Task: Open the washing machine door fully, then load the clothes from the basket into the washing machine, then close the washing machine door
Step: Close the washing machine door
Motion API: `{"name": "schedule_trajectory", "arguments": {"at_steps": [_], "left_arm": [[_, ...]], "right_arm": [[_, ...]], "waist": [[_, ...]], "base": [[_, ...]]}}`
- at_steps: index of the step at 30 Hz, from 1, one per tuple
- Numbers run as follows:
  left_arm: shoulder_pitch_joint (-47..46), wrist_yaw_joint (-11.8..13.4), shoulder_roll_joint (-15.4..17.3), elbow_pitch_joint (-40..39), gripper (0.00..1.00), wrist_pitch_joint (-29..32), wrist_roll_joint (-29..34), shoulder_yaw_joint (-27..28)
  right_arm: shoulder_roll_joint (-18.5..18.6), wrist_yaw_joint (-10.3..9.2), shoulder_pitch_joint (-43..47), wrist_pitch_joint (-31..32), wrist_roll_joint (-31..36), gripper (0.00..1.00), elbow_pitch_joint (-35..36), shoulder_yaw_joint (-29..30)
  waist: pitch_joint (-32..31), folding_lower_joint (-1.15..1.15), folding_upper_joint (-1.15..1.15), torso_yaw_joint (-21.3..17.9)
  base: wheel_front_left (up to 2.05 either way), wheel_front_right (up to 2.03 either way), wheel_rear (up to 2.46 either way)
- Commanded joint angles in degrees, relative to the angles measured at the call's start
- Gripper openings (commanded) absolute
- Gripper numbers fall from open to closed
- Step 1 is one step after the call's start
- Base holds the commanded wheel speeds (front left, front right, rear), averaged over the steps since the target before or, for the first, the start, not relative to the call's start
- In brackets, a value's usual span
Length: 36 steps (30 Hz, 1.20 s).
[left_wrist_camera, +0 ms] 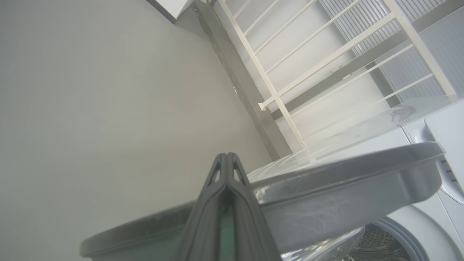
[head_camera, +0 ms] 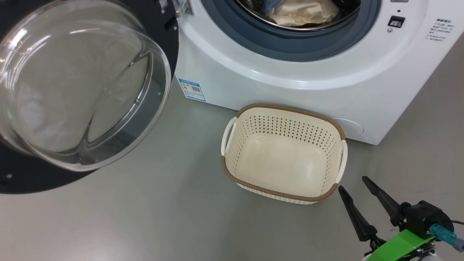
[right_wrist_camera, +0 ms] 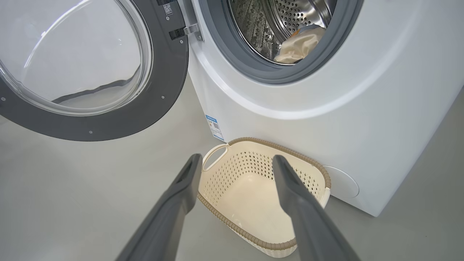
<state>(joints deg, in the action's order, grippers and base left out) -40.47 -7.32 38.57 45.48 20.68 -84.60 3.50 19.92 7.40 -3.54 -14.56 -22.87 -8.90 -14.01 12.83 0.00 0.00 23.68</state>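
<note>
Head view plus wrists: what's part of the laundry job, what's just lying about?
Job:
washing machine
door, open
basket, empty
clothes, in the drum
left gripper, shut, by the door's rim
right gripper, open, near the basket

Lying about:
white rack
blue label on the machine

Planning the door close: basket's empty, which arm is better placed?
Left, likely: the left gripper, shut, sits at the open door's rim; the right gripper hangs open by the basket.
</note>
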Motion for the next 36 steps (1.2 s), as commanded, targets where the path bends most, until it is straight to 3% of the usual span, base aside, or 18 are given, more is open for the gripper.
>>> {"name": "schedule_trajectory", "arguments": {"at_steps": [1, 23, 36], "left_arm": [[-1.58, -0.16, 3.65, -1.41, 0.0, 0.83, -0.24, 0.83], [2.8, -0.16, 3.51, -9.35, 0.0, 8.53, -3.43, -1.85], [7.56, -0.16, 4.89, -19.19, 0.0, 14.62, -6.05, -2.55]], "right_arm": [[0.88, 0.09, -0.65, -0.44, 0.5, 1.0, 1.33, -0.98], [0.03, 0.09, -0.6, -0.44, 0.56, 1.0, 1.06, -0.34], [-0.86, 0.09, 0.61, -0.44, 0.37, 1.0, 0.91, 0.46]], "waist": [[0.11, 0.0, 0.0, 0.1], [-0.84, 0.0, 0.0, 1.05], [-3.46, 0.0, 0.0, 1.89]], "base": [[0.0, 0.0, 0.0], [0.0, 0.0, 0.0], [0.0, 0.0, 0.0]]}}
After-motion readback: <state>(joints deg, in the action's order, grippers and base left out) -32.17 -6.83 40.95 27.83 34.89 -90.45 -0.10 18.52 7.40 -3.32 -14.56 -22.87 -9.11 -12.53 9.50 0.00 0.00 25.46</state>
